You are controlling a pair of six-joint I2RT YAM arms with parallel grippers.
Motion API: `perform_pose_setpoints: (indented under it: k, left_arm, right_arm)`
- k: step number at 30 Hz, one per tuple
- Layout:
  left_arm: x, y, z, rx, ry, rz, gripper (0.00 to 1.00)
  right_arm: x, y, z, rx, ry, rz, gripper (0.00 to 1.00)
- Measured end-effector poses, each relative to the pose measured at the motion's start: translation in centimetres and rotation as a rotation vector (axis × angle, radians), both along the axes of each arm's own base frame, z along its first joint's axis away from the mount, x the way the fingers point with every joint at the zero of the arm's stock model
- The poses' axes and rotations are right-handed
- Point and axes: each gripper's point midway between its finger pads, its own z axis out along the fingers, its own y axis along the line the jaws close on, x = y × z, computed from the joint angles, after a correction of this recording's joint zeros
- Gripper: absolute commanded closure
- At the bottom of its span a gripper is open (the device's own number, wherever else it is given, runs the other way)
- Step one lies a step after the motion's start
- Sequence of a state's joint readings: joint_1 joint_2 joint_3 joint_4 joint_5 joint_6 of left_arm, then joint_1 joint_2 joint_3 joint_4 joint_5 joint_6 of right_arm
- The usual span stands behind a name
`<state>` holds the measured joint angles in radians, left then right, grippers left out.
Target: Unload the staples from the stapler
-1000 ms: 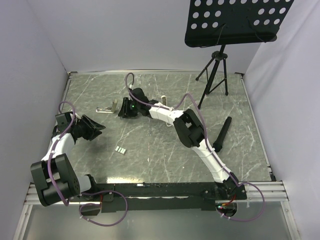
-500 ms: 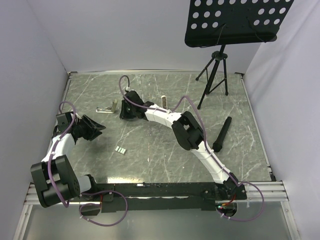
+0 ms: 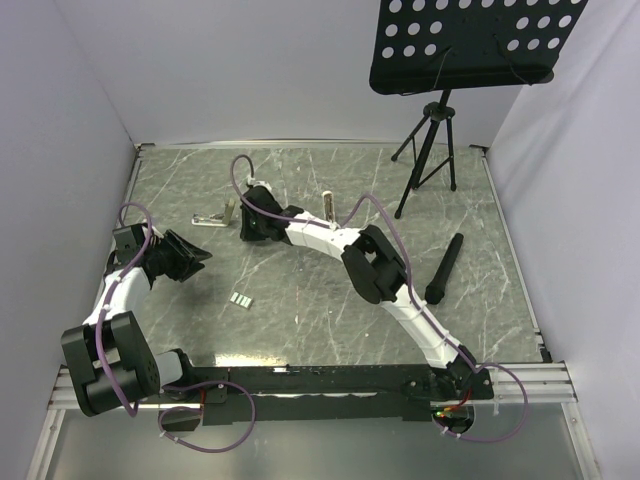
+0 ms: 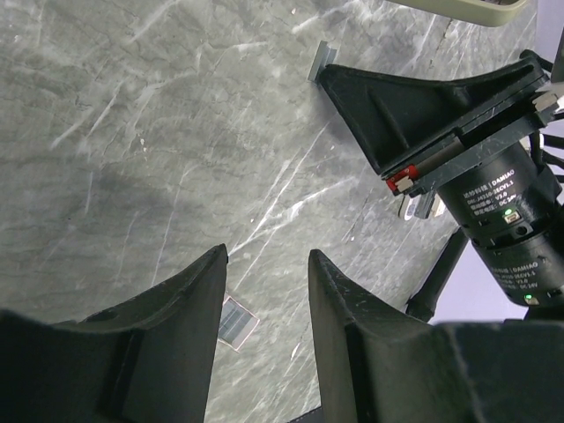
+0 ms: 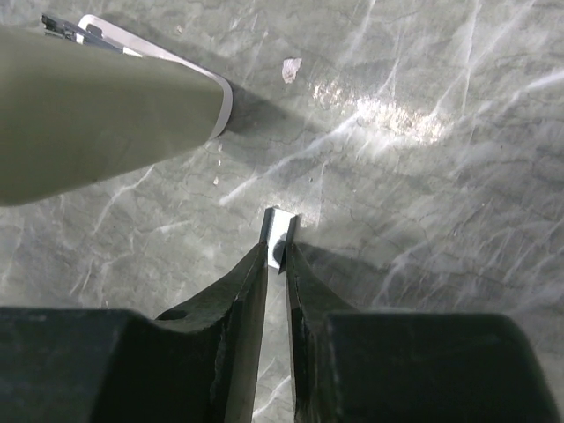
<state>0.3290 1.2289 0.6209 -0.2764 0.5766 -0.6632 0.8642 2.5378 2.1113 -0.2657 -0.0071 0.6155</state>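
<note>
The stapler (image 3: 222,214) lies opened at the back left of the table, its silvery base flat and its pale arm raised. In the right wrist view that arm (image 5: 106,110) fills the upper left. My right gripper (image 3: 244,230) is just right of the stapler, low over the table. Its fingers are shut on a short silvery U-shaped strip of staples (image 5: 280,229), whose end sticks out past the tips (image 5: 277,253). The left wrist view shows the same strip (image 4: 322,62) at the right gripper's tip (image 4: 330,77). My left gripper (image 4: 264,257) is open and holds nothing, at the left of the table (image 3: 195,257).
A small grey ridged block (image 3: 240,299) lies on the table in front of the left gripper and also shows between its fingers (image 4: 236,319). A small pale upright piece (image 3: 328,204) stands behind the right arm. A black cylinder (image 3: 445,268) and a music stand's tripod (image 3: 428,150) are at the right.
The right gripper's jaws have closed onto the strip of staples, and its wrist has shifted slightly left toward the stapler. The left arm has not moved.
</note>
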Motion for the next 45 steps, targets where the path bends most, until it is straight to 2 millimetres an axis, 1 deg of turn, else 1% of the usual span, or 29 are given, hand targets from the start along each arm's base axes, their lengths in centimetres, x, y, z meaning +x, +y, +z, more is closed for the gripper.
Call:
perform_pose_setpoints:
  k: [14, 18, 20, 24, 27, 30, 33, 34, 36, 38, 41, 43, 45]
  left_arm:
    - [-0.3, 0.0, -0.2, 0.002, 0.022, 0.01, 0.53]
    - [-0.3, 0.1, 0.0, 0.007, 0.015, 0.012, 0.53]
    - [-0.3, 0.1, 0.0, 0.007, 0.015, 0.012, 0.53]
    - [-0.3, 0.1, 0.0, 0.006, 0.016, 0.013, 0.52]
    - [-0.3, 0.1, 0.0, 0.005, 0.016, 0.014, 0.52]
    - [-0.3, 0.0, 0.1, 0.002, 0.013, 0.015, 0.53]
    - [-0.1, 0.0, 0.2, 0.001, -0.004, 0.01, 0.51]
    - [-0.1, 0.1, 0.1, 0.012, -0.005, 0.016, 0.5]
    - [0.0, 0.4, 0.3, 0.041, -0.016, 0.029, 0.49]
    - [0.3, 0.7, 0.9, 0.089, -0.039, 0.042, 0.49]
    - [1.4, 0.5, 2.6, 0.184, -0.07, 0.039, 0.49]
    - [2.9, -0.2, 4.3, 0.251, -0.111, 0.014, 0.49]
    - [4.2, -0.9, 5.7, 0.297, -0.146, -0.001, 0.49]
  right_arm:
    - [-1.0, -0.2, 0.0, -0.09, -0.03, -0.017, 0.79]
    - [-1.4, -0.4, 0.1, -0.117, -0.033, -0.017, 0.79]
    - [-1.5, -0.5, 0.1, -0.132, -0.032, -0.019, 0.77]
    - [-1.6, -0.9, 0.2, -0.148, -0.022, -0.027, 0.71]
    - [-1.7, -0.8, 0.2, -0.139, -0.01, -0.039, 0.68]
    - [-1.7, -0.6, 0.2, -0.121, 0.005, -0.057, 0.68]
    - [-1.7, -0.4, 0.2, -0.098, 0.021, -0.072, 0.68]
    - [-1.7, -0.3, 0.1, -0.085, 0.022, -0.075, 0.68]
    - [-1.8, -0.2, 0.3, -0.049, 0.019, -0.067, 0.67]
    - [-2.3, -0.8, 0.4, -0.024, 0.023, -0.049, 0.66]
    - [-4.3, -3.0, 0.7, -0.019, 0.042, 0.007, 0.64]
    - [-5.5, -4.7, 1.9, -0.019, 0.04, 0.042, 0.62]
    - [-6.4, -5.9, 4.2, 0.002, 0.009, 0.077, 0.58]
